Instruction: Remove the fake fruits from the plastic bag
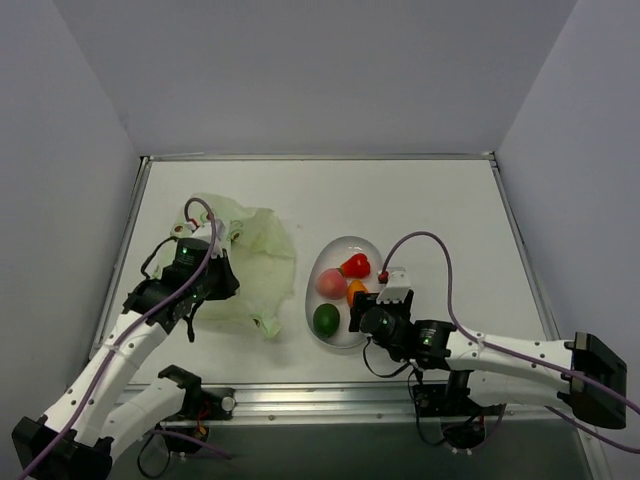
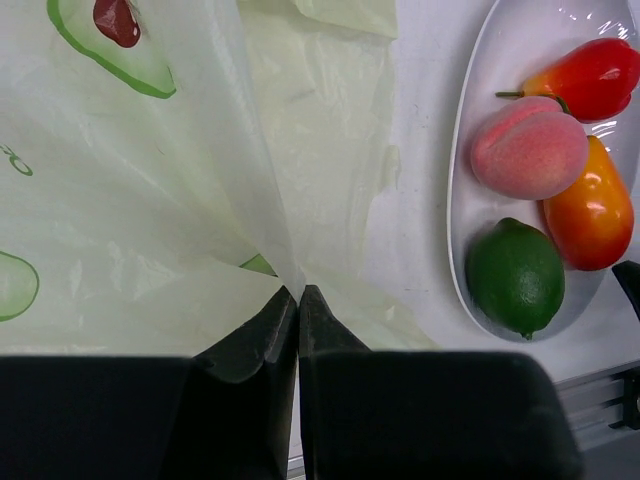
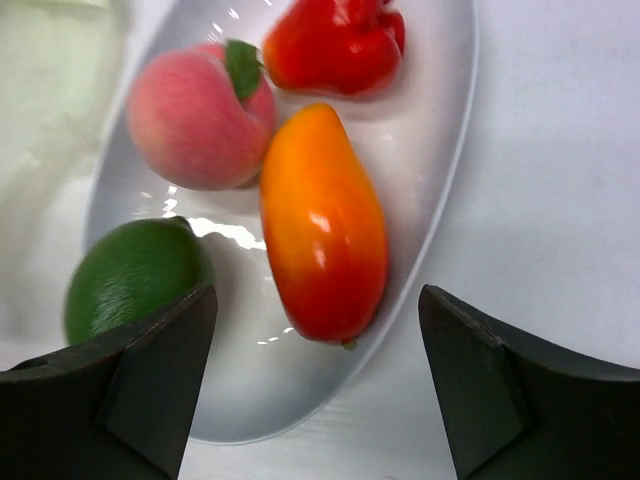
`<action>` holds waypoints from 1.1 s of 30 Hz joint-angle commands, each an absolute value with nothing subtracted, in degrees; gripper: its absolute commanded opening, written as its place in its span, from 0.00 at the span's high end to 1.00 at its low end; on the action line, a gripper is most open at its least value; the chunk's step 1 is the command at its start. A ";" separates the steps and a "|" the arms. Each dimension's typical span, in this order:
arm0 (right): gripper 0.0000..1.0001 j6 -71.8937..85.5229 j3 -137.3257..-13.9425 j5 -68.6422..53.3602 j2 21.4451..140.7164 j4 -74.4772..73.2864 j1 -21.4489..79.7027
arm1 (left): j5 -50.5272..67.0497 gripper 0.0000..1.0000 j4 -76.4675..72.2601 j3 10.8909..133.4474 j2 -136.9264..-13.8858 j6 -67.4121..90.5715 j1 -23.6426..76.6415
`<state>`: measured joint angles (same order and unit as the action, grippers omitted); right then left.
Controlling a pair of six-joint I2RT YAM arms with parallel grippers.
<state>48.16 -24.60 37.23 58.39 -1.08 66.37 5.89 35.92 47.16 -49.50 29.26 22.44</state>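
Note:
The plastic bag [image 1: 250, 262], pale yellow-green with avocado prints, lies crumpled on the left of the table. My left gripper [image 1: 207, 278] is shut on a fold of the plastic bag [image 2: 150, 200], the film pinched between its fingertips [image 2: 312, 300]. Fake fruits lie in a white oval dish [image 1: 345, 241]: a red one [image 3: 335, 45], a pink one [image 3: 190, 120], an orange-red oval [image 3: 322, 220] and a green ball [image 3: 130, 275]. My right gripper [image 3: 318, 300] hangs open at the dish's near end, its fingers apart on either side of the orange-red oval without touching it.
White table [image 1: 430, 200] with grey walls on three sides. A metal rail [image 1: 300, 395] runs along the near edge by the arm bases. A purple cable [image 1: 440, 250] loops above my right arm.

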 commanded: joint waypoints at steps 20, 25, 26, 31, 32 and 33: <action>0.02 6.59 -79.31 -27.04 106.94 25.05 40.62 | 7.03 0.98 35.51 44.39 -44.56 33.13 22.76; 0.02 4.14 -96.03 -43.71 123.99 17.16 35.95 | 5.63 0.97 34.98 42.37 -44.21 35.24 22.94; 0.02 4.04 -98.94 -46.47 126.19 15.40 35.77 | 5.19 0.98 35.07 42.19 -44.03 35.51 22.85; 0.24 4.48 -106.25 -49.84 133.15 14.59 37.35 | -1.12 0.98 35.86 41.75 -44.03 37.44 22.76; 0.58 5.44 -105.82 -47.92 132.81 15.02 37.18 | -2.53 0.98 36.21 41.31 -44.03 37.79 22.76; 0.75 6.93 -104.25 -46.07 130.80 20.16 37.09 | -3.85 0.98 36.21 40.96 -43.86 38.66 22.76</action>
<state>5.76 -102.80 -42.94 133.97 16.14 35.77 2.04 36.16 40.45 -44.66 35.86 22.55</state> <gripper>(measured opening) 0.416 0.027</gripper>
